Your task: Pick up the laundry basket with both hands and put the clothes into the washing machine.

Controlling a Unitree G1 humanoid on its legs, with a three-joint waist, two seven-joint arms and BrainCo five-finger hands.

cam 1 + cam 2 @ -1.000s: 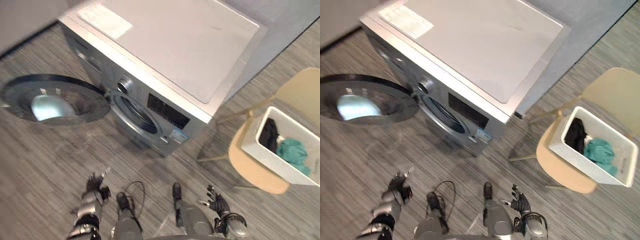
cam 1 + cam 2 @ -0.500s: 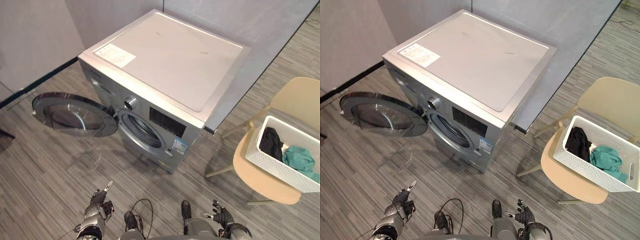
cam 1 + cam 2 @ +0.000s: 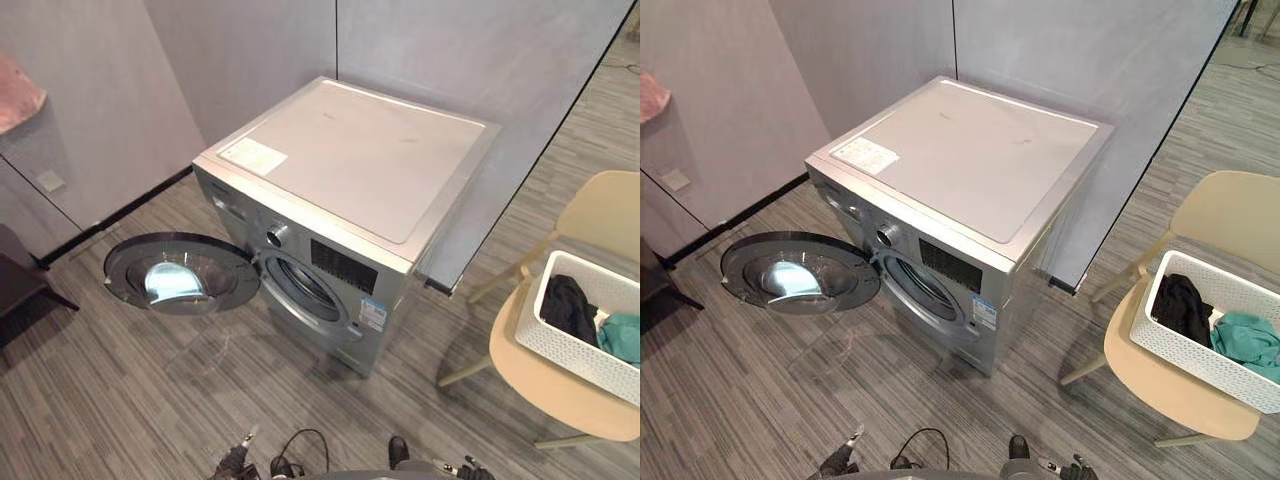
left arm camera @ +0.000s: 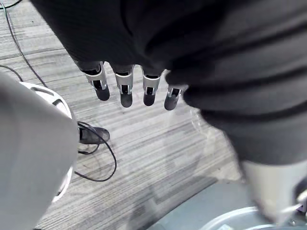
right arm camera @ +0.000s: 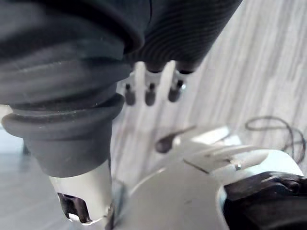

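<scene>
White laundry basket [image 3: 1190, 358] on chair [image 3: 1170, 400] at four o'clock from open washing machine [image 3: 970, 150]; left hand [image 4: 124, 91], right hand [image 5: 150, 91] straight-fingered, empty.

Grey plank floor [image 3: 100, 400], washing machine [image 3: 350, 180], beige chair [image 3: 545, 375]

A white perforated laundry basket [image 3: 1196, 355] sits upright on the seat of a pale wooden chair [image 3: 1170, 395], holding a black garment [image 3: 1181, 306] and a teal one [image 3: 1247, 338]. Left of the chair stands the silver front-loading washing machine [image 3: 970, 170], its round door [image 3: 800, 272] swung wide open.
</scene>
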